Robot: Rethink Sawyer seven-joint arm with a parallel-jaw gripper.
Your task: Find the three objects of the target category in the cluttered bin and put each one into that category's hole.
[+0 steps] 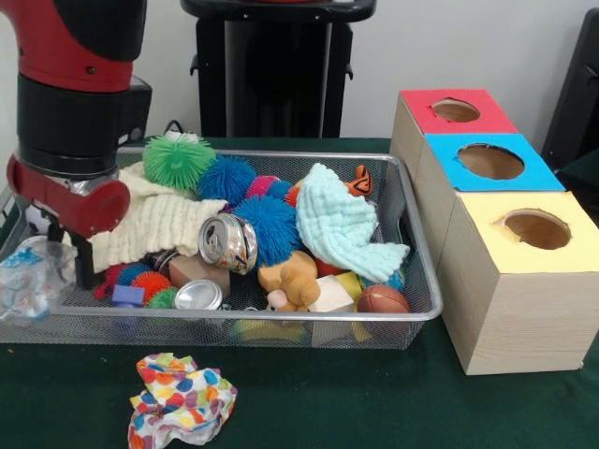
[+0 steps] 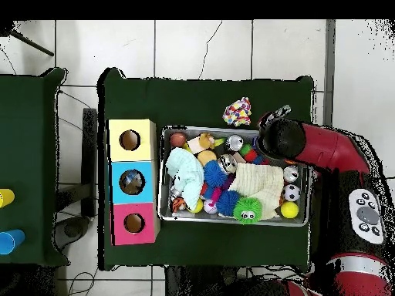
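Note:
The wire mesh bin (image 1: 281,317) is full of toys, cloths and cans; it also shows in the overhead view (image 2: 231,221). One wrinkly clear plastic piece (image 1: 32,273) hangs from my gripper over the bin's left end. My gripper (image 1: 71,254) hangs low over that end, partly behind the plastic. In the overhead view the arm's wrist (image 2: 281,139) covers the gripper, and a pale glossy bit (image 2: 277,114) shows at the bin's corner. No other clear plastic pieces show.
Three wooden boxes with holes stand beside the bin: red (image 1: 457,110), blue (image 1: 489,161), yellow (image 1: 535,229). Two silver cans (image 1: 229,243) (image 1: 198,296), a cream cloth (image 1: 154,223) and a pale green cloth (image 1: 342,224) lie in the bin. A dotted cloth (image 1: 181,398) lies outside, in front.

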